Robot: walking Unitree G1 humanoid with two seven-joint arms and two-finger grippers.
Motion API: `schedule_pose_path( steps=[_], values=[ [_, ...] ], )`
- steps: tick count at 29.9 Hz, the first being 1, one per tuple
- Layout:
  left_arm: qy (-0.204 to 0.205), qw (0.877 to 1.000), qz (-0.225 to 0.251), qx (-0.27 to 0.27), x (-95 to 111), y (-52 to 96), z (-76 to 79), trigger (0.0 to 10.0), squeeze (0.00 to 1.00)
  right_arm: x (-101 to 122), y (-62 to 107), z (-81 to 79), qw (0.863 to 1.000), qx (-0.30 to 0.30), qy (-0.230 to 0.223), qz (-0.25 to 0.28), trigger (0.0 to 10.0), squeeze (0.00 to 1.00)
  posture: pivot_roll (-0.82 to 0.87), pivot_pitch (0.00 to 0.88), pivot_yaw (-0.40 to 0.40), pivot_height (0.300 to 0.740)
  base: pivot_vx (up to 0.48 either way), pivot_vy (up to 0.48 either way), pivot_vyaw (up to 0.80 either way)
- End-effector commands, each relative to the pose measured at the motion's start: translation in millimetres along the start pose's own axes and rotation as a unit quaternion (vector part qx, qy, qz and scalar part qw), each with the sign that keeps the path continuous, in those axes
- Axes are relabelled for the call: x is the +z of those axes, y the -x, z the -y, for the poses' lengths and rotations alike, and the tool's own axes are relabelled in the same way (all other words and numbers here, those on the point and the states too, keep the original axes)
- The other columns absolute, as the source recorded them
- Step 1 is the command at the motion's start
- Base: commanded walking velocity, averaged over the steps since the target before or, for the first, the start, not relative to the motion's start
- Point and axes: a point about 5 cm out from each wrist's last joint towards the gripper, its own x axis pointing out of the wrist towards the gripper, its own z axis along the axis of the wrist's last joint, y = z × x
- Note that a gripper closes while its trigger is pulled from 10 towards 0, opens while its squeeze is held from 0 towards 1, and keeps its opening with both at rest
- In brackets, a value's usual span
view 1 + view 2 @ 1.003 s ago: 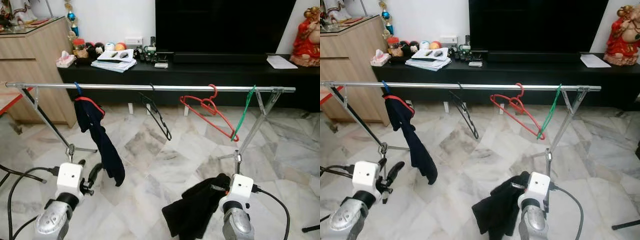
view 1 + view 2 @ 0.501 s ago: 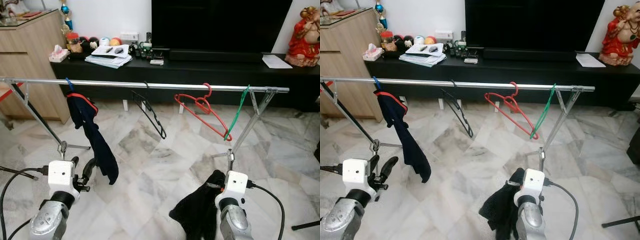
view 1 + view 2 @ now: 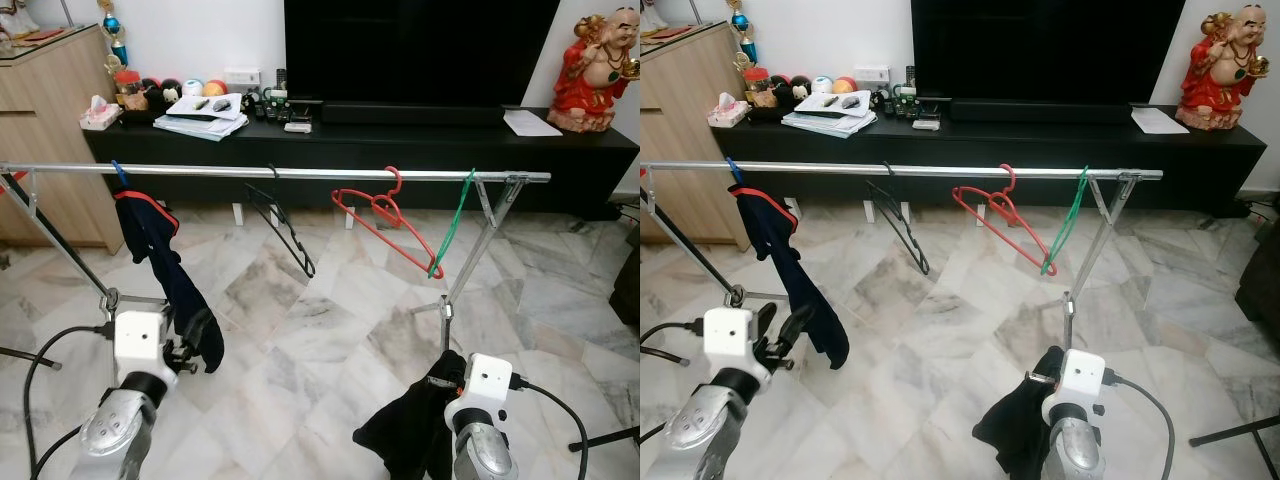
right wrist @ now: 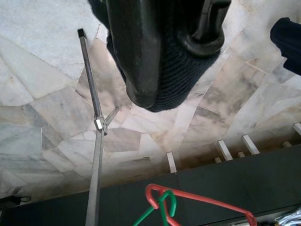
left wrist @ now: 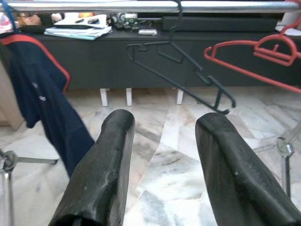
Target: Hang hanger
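A silver clothes rail crosses the room in front of me. On it hang a blue hanger with a navy garment, a bare black hanger, a red hanger and a green hanger. My left gripper is open and empty, low on the left just beside the navy garment's hem, pointing toward the black hanger. My right gripper is low on the right, shut on a black garment that droops below it, near the rail's right leg.
Behind the rail runs a long black TV bench with papers, small items and a red figurine. A wooden cabinet stands at the left. The rail's folding legs spread over the marble floor. Cables trail from both wrists.
The camera has moved, so the whole scene sits further left and a little farther off. Both arms stay low; the right keeps its hold on the black garment.
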Motion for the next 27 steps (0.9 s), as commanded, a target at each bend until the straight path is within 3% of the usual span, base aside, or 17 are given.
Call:
schedule_pose_path(
  steps=[1, 7, 12, 18, 24, 27],
  values=[
    [0.006, 1.000, -0.001, 0.006, -0.5, 1.8, -1.2, 10.0, 0.00, 8.6, -2.0, -0.3, 1.000, 0.001, 0.000, 0.024, 10.0, 0.00, 0.07, 0.000, 0.005, 0.740, 0.000, 0.000, 0.00],
    [0.005, 1.000, -0.004, 0.024, -3.1, 12.9, -7.3, 10.0, 0.00, 7.4, 0.2, -3.2, 1.000, 0.019, 0.008, 0.023, 10.0, 0.00, 0.08, 0.000, -0.038, 0.740, 0.000, 0.000, 0.00],
    [0.011, 1.000, -0.004, 0.028, -4.3, 14.7, -3.9, 10.0, 0.00, 10.0, -1.4, -2.9, 0.999, 0.027, 0.015, 0.024, 10.0, 0.00, 0.08, 0.000, -0.026, 0.740, 0.000, 0.000, 0.00],
    [0.009, 1.000, -0.016, -0.008, -7.7, 9.1, 6.9, 10.0, 0.00, 12.9, -1.7, 4.0, 0.999, -0.002, 0.002, 0.034, 10.0, 0.00, 0.04, 0.000, 0.035, 0.740, 0.000, 0.000, 0.00],
    [0.008, 1.000, -0.008, -0.008, -2.4, -0.2, 4.9, 10.0, 0.00, 4.0, 3.7, -0.1, 1.000, 0.004, -0.001, 0.022, 10.0, 0.00, 0.05, 0.000, 0.009, 0.740, 0.000, 0.000, 0.00],
    [0.003, 1.000, -0.004, -0.013, -1.2, -0.7, 7.2, 10.0, 0.00, -9.1, 8.2, 1.6, 1.000, 0.013, 0.008, -0.012, 10.0, 0.00, 0.05, 0.000, 0.006, 0.740, 0.000, 0.000, 0.00]
  ],
)
